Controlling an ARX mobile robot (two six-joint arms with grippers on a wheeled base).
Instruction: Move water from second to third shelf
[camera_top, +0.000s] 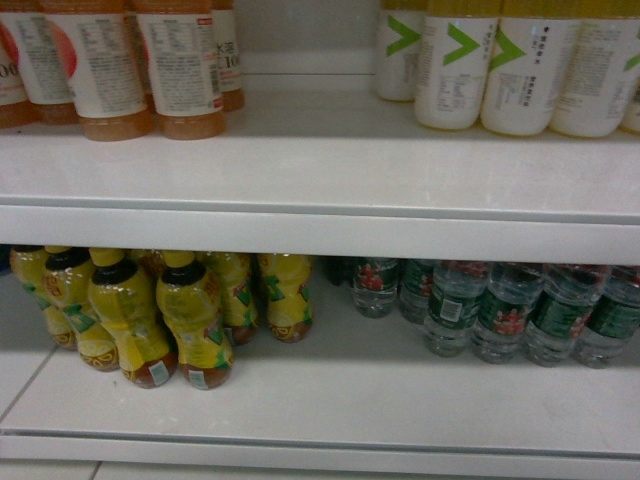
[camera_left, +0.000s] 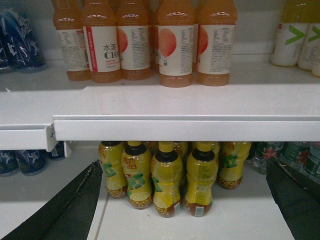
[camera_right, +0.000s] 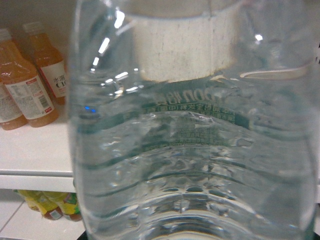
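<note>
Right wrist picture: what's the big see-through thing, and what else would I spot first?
That is a clear ribbed water bottle, so close to the right wrist camera that it nearly fills the picture. In the head view, more green-labelled water bottles stand on the lower shelf's right, beside a bunch of yellow bottles on its left. On the shelf above sit orange drinks at left and white-labelled yellow bottles at right.

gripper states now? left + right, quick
Left gripper: open, fingers spread wide, nothing between them, facing the yellow bottles.
Right: the water bottle fills its wrist view; jaws not visible, so a grip cannot be confirmed.
</note>
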